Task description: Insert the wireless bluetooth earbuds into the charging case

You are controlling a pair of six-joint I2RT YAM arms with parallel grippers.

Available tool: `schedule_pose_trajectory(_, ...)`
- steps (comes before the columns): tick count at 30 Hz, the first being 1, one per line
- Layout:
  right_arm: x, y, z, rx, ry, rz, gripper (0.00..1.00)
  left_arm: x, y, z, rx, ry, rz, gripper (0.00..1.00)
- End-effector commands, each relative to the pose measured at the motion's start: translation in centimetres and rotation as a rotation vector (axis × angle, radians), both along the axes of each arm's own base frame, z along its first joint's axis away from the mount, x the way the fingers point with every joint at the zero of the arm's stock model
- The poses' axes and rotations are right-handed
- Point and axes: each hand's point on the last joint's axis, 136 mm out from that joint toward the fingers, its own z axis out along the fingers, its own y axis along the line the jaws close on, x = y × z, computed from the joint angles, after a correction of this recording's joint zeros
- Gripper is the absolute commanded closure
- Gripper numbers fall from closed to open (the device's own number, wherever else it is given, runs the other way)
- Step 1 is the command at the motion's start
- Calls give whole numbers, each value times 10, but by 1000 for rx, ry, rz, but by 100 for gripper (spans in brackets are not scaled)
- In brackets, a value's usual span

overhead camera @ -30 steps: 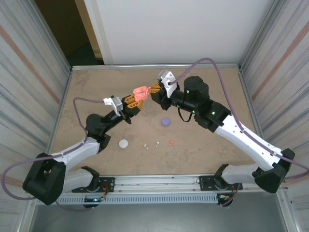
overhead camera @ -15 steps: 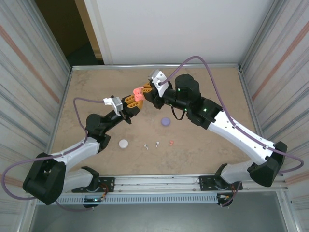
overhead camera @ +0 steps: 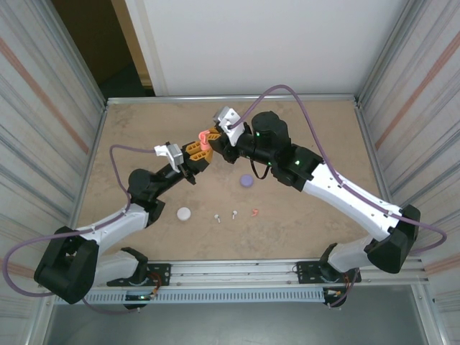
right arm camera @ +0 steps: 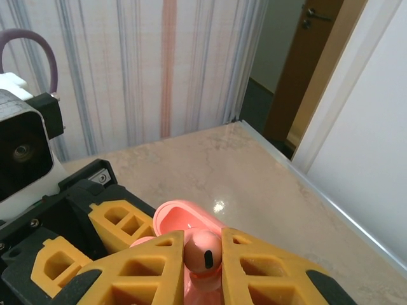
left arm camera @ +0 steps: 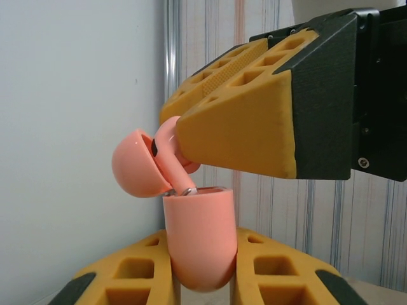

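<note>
Earbud (right arm camera: pixel 205 251), coral-pink, was pinched in your right claw (right arm camera: pixel 202 270), stem at the open charging case (left arm camera: pixel 200 238) mouth; your left claw (left arm camera: pixel 203 279) clamped the case.

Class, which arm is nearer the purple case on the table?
Right. The right arm passes just behind the purple case; the left arm lies well to its left.

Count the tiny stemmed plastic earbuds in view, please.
4. One coral-pink earbud is in the right gripper over the open coral-pink case; another coral-pink earbud and two white earbuds lie on the beige table. Others may be hidden.
</note>
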Motion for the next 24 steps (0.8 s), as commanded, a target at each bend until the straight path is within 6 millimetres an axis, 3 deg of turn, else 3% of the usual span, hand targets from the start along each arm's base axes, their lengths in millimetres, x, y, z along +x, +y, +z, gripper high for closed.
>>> schedule_pose_trajectory(1,-2,3,16,14,-39,4,83,-7,0,24,-43,-69,-12,100)
schedule_pose_trajectory(15,-9,6,-1,-32,-12,24,82,-9,1,24,-45,-72,-10,100)
schedule_pose_trajectory(24,-14,5,4,-20,3,41,71,-9,1,25,-45,-72,-13,100)
